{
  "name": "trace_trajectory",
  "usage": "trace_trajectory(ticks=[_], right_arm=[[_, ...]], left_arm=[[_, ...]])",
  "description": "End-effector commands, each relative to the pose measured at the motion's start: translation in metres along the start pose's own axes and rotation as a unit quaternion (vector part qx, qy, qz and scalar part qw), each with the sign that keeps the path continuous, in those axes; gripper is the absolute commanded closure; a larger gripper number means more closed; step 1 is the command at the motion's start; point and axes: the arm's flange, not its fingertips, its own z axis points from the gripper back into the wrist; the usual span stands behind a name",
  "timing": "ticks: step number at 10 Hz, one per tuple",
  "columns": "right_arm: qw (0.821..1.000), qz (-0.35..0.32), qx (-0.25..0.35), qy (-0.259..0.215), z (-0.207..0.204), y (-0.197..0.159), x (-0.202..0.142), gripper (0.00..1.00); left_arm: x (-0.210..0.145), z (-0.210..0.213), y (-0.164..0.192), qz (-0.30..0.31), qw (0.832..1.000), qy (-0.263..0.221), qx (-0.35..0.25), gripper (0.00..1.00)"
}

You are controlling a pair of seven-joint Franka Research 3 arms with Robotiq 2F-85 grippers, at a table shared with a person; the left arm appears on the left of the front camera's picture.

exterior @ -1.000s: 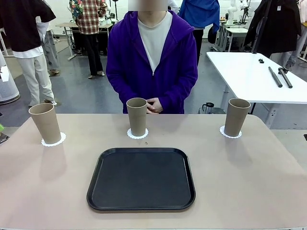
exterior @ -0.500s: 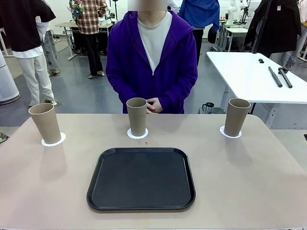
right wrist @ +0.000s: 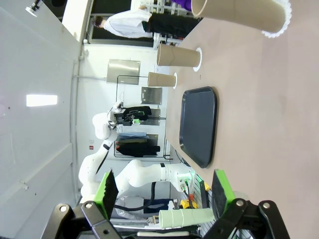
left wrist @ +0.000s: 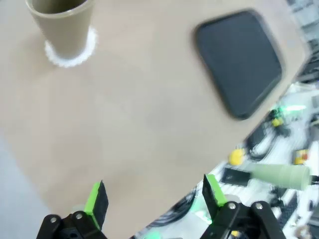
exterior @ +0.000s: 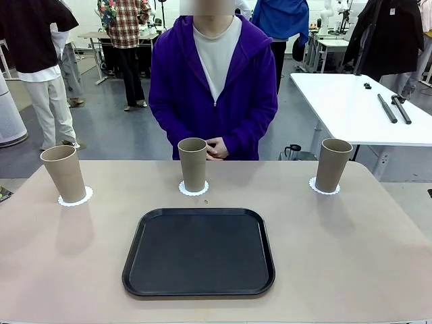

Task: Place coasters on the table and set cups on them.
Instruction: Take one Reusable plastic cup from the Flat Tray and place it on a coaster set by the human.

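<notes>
Cups stand upright on the counter, each on its own coaster, three in a row along the far side as we see them from the front. The left cup sits at about ten o'clock from the tray, on the left coaster. The middle cup stands at twelve o'clock from the tray, just beyond its far edge, on the middle coaster. The right cup is at about two o'clock, on the right coaster. The cups are well apart from one another. The black tray lies flat in the middle of the counter, nothing on it.

A person in a purple hoodie stands at the far side, directly behind the middle cup, with hands clasped together.

Our left pincer hangs above the counter with its green pads spread apart and nothing between them. Our right pincer is likewise apart and holds nothing; beyond it we see the tray and the three cups lined up.
</notes>
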Motion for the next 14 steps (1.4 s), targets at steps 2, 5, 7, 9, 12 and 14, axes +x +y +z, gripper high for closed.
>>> trace_trajectory(ticks=[2, 5, 7, 9, 12, 14], right_arm=[[1.000, -0.003, 0.000, 0.001, 0.000, 0.001, -0.001, 0.00], [1.000, -0.003, 0.000, 0.001, 0.000, 0.001, -0.001, 0.00], [1.000, -0.003, 0.000, 0.001, 0.000, 0.001, -0.001, 0.00], [1.000, -0.003, 0.000, 0.001, 0.000, 0.001, -0.001, 0.00], [1.000, -0.003, 0.000, 0.001, 0.000, 0.001, -0.001, 0.00], [1.000, -0.003, 0.000, 0.001, 0.000, 0.001, -0.001, 0.00]], left_arm=[[0.018, 0.049, 0.057, 0.079, 0.955, -0.072, -0.276, 0.00], [-0.003, 0.064, 0.100, 0.127, 0.918, -0.130, -0.351, 0.00], [-0.040, 0.063, 0.131, 0.152, 0.900, -0.177, -0.367, 0.00], [-0.072, 0.064, 0.155, 0.171, 0.895, -0.203, -0.360, 0.00], [-0.100, 0.053, 0.175, 0.214, 0.893, -0.201, -0.341, 0.00], [-0.105, 0.045, 0.180, 0.238, 0.895, -0.187, -0.328, 0.00]])
